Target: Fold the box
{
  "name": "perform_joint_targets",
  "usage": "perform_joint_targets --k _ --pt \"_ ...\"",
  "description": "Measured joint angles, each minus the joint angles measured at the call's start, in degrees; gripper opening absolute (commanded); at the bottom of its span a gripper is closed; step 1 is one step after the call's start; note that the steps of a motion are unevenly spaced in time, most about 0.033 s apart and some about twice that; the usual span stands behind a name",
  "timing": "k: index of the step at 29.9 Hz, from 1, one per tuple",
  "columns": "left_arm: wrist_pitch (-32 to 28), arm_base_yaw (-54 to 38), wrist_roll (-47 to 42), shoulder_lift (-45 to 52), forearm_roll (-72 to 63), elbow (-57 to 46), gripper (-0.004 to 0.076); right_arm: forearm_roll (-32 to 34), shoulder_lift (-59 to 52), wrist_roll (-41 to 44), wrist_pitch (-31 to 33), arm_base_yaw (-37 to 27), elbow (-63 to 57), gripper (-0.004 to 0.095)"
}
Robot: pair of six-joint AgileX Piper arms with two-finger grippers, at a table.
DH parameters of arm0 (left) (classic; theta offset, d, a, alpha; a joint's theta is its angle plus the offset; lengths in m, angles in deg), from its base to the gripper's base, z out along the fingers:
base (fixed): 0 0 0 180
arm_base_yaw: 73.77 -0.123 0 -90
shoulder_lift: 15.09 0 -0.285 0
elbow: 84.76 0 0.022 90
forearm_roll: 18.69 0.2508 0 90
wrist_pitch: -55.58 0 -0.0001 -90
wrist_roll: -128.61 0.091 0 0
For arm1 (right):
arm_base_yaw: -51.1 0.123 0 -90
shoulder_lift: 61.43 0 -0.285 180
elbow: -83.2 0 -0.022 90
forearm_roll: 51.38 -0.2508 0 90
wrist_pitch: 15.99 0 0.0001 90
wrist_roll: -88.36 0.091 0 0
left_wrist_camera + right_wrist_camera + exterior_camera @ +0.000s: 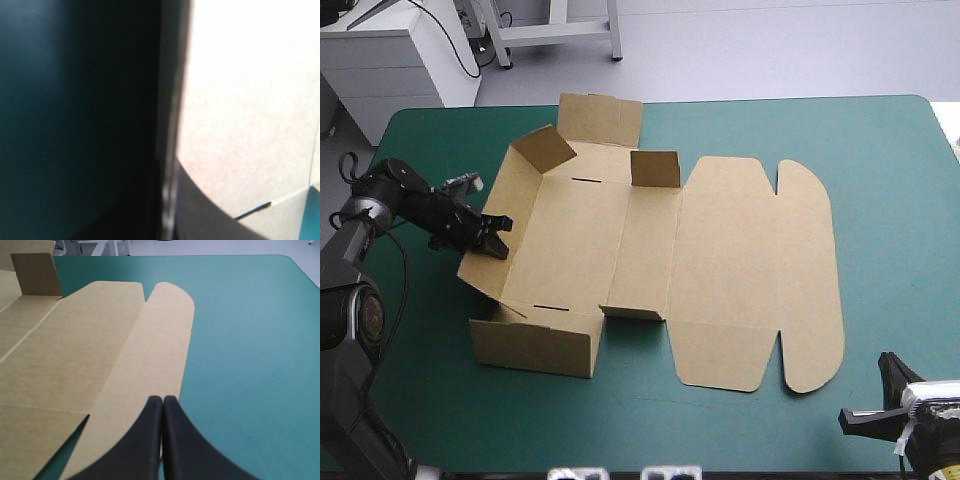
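Insp. note, both arms mine.

Box [620, 240]: brown board, part-formed, sits L of centre on the teal-green desk [880, 160]. Base panel flat. Left wall [515, 190] raised and leaning outward. Near wall [535, 345] standing up along the front. Far flap [600, 118] tilted up toward the desk's far edge. Two small tabs upright at the base's R side, far tab [655, 168] and near tab [635, 312]. Lid [740, 270] lies flat to the R, with its rounded flap [810, 280] outermost.

Left pincer [502, 237]: at the outer edge of the left wall, about halfway along it. Wrist view is dark and very close, with the board edge running up the middle of my black fingers [210, 220]. They are all but closed with the sheet between them, so I read it as gripping the left wall.

Right pincer [162, 402]: fingers pressed together in one point, nothing held. Sits near the desk's near-R corner, aimed along the rounded flap. High view shows it clear of the box, no contact.
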Motion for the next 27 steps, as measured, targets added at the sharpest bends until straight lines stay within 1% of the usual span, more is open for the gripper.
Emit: perform_joint_targets --k 4,8,10,14,20,24,27 --pt "0.07 0.44 0.9 0.36 2.64 7.74 -0.0001 0.0 0.0 0.0 -0.04 0.0 0.0 -0.002" --pt "0.54 3.72 2.39 0.66 8.17 15.35 -0.0008 0.0 0.0 0.0 -0.06 0.0 0.0 -0.002" --pt "0.91 6.43 4.78 0.73 11.69 19.05 -0.0008 0.0 0.0 0.0 -0.11 0.0 0.0 -0.002" --pt "0.94 13.78 12.25 0.9 19.46 24.28 -0.0008 0.0 0.0 0.0 -0.11 0.0 0.0 -0.002" --pt "0.85 24.34 23.6 1.11 31.17 26.99 -0.0008 0.0 0.0 0.0 -0.11 0.0 0.0 -0.002" --pt "0.85 28.99 32.39 1.11 35.5 27.12 -0.0008 0.0 0.0 0.0 -0.11 0.0 0.0 -0.002" --pt "0.74 31.28 34.7 1.11 36.8 27.12 -0.0008 0.0 0.0 0.0 -0.11 0.0 0.0 -0.002"
